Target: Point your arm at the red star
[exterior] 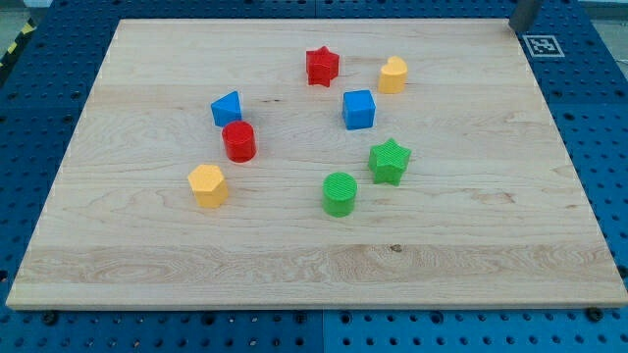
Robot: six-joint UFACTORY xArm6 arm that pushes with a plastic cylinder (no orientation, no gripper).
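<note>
Nearest block: green cylinder [340,193], low on the wooden surface [128,255].
Red star [321,66]: near the view's top, centre; yellow block [392,75] to its right, blue cube [359,109] below-right.
Handling: judged light, rigid plastic, sliding easily; approach a flat side between points.
Tip: visible; the lower end of a grey stub [525,13] shows top right.
Claw: none fitted; state cannot be told.
</note>
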